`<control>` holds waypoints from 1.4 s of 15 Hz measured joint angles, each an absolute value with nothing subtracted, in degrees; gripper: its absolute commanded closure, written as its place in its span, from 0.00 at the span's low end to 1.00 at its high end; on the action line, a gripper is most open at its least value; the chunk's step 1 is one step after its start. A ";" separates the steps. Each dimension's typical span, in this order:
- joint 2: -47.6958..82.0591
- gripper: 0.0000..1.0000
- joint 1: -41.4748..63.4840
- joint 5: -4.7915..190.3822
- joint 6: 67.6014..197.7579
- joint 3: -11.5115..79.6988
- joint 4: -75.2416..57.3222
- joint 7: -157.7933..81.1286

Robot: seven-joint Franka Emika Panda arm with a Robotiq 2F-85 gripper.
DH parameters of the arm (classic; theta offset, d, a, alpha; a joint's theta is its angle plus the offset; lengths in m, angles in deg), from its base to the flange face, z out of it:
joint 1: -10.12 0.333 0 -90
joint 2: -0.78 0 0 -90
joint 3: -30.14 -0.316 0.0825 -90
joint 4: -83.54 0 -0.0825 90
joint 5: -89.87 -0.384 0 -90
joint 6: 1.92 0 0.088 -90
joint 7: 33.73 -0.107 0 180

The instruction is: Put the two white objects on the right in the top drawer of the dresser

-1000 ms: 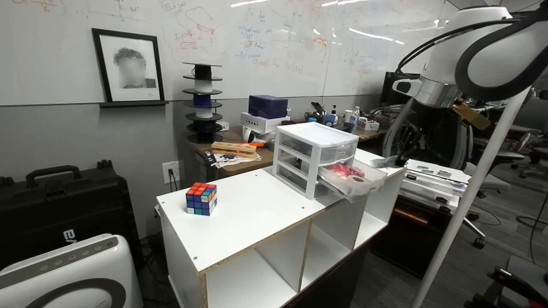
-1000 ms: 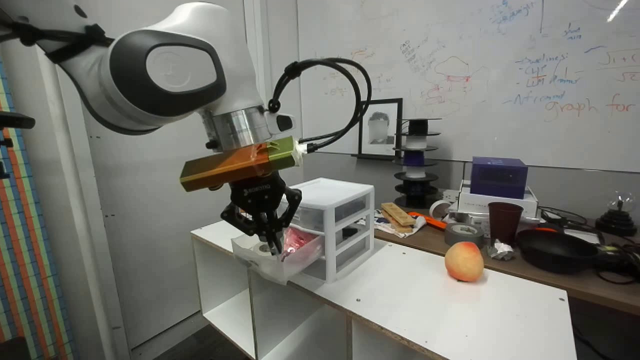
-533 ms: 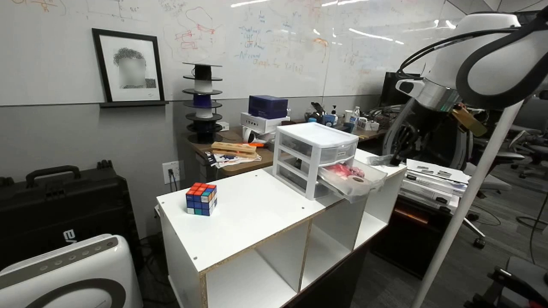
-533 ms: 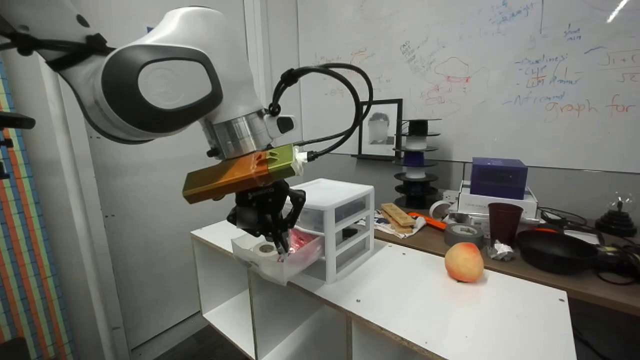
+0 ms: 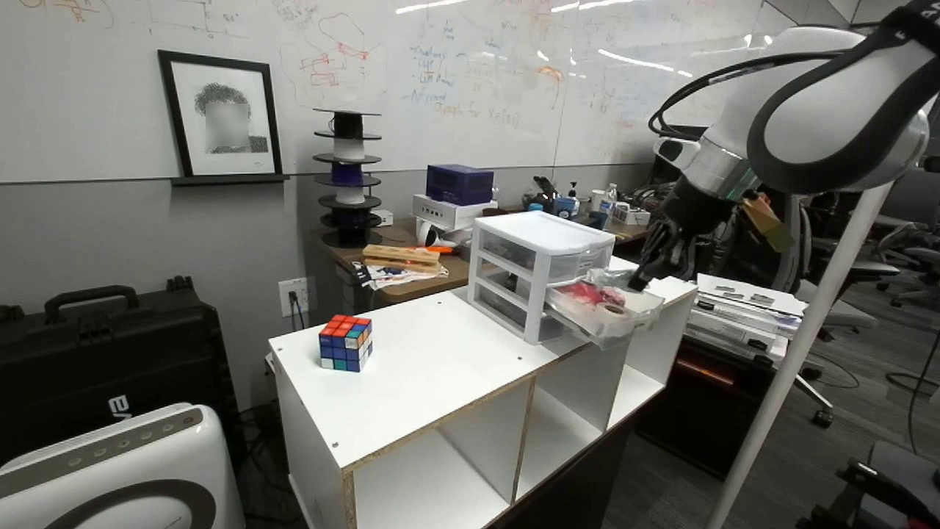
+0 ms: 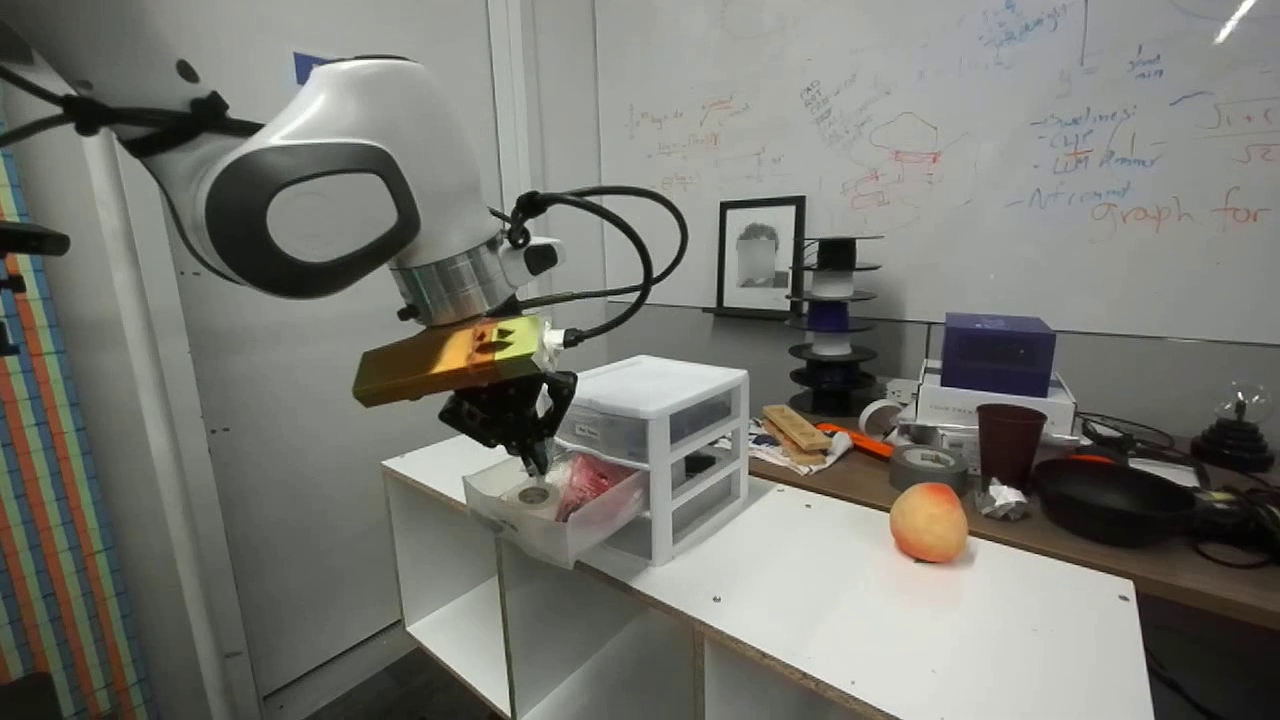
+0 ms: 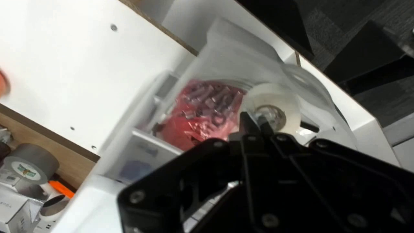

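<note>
The dresser (image 5: 547, 231) is a small white unit on the shelf table; it also shows in an exterior view (image 6: 655, 385). Its top drawer (image 6: 610, 432) is closed. The drawer below (image 6: 520, 550) is pulled out and holds a red bag (image 7: 197, 119) and a whitish tape roll (image 7: 288, 100). My gripper (image 5: 637, 284) is above this open drawer, tilted, fingers close together in the wrist view (image 7: 254, 120). It is shut on a clear, crumpled plastic piece (image 5: 609, 277), partly hidden. I cannot tell which things are the two white objects.
The dresser stands on a white open-cubby shelf table (image 5: 426, 367). A colourful cube (image 5: 345, 342) sits on it in an exterior view; a peach-like fruit (image 6: 928, 523) in an exterior view. A desk behind holds boxes, a cup (image 6: 1008, 445) and a pan (image 6: 1115, 500).
My gripper has moved from beyond the open drawer to above it, carrying the clear plastic piece along. The arm has tilted. The dresser and its drawers have not visibly moved.
</note>
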State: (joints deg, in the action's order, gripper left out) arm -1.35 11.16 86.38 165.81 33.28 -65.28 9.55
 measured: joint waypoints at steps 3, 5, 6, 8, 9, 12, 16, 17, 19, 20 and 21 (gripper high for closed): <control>1.45 0.99 13.72 82.32 170.68 31.33 -64.51 9.48; 3.19 0.99 14.19 82.21 172.24 30.84 -63.47 9.41; 3.87 0.99 14.18 82.21 172.63 30.85 -62.98 9.41; 4.58 0.99 13.92 82.30 172.65 31.34 -62.16 9.39; 4.58 0.99 13.75 82.50 172.37 31.78 -61.93 9.39; 4.00 0.99 13.47 87.75 169.77 34.92 -61.57 7.08; 2.61 0.99 9.78 97.17 163.25 35.61 -60.90 1.41; 2.48 0.99 9.31 97.51 162.11 35.54 -60.73 0.99; 2.45 0.99 9.03 97.39 160.61 35.18 -60.50 0.62; 2.47 0.73 9.03 97.04 160.39 34.86 -60.48 0.53; 2.51 0.71 9.03 96.38 160.38 34.42 -60.48 0.53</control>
State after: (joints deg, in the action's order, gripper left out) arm 2.51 9.03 96.38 160.38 34.42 -60.48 0.53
